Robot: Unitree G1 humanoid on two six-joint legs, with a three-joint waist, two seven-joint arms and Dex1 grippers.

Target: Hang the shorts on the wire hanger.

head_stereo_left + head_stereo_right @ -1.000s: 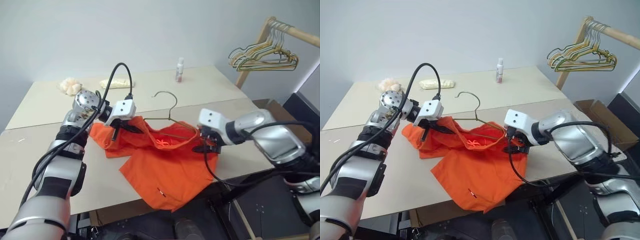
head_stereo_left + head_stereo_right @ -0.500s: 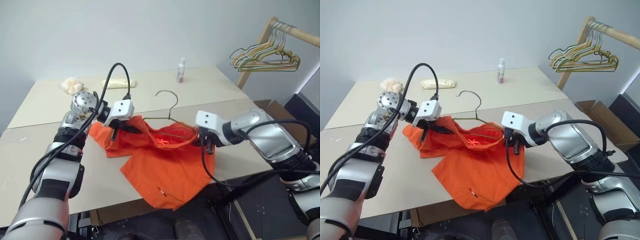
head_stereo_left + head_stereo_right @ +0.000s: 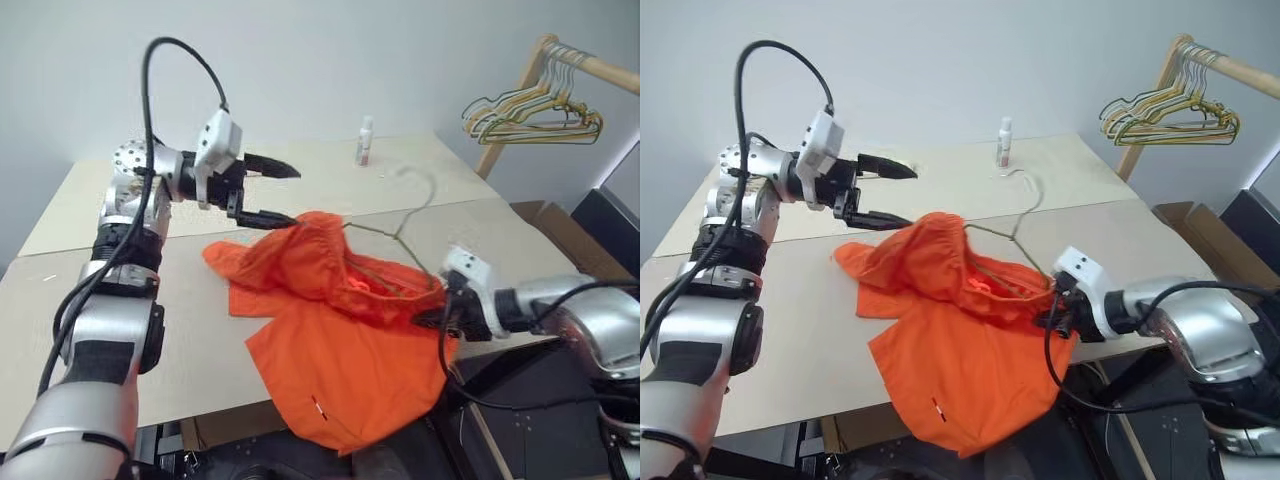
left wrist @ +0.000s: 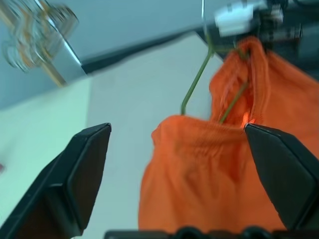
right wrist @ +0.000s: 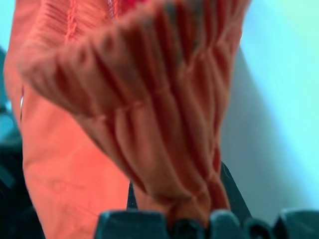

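Left end effector [image 3: 270, 192] spread wide, empty, raised; shorts [image 3: 345, 325] bunched just below-right of it, waistband draped over wire hanger [image 3: 400, 225]. Right end effector [image 3: 440, 318] clamped on waistband at near tabletop [image 3: 150, 340] edge. Risk: one-sided hold, fabric slides off hanger or overhanging leg drags it down. Open tabletop beyond left end effector.

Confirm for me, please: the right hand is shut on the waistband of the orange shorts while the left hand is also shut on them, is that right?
Not quite. The left hand is open, its fingers spread above the shorts and gripping nothing, as the left wrist view shows. The right hand is indeed shut on the gathered waistband.
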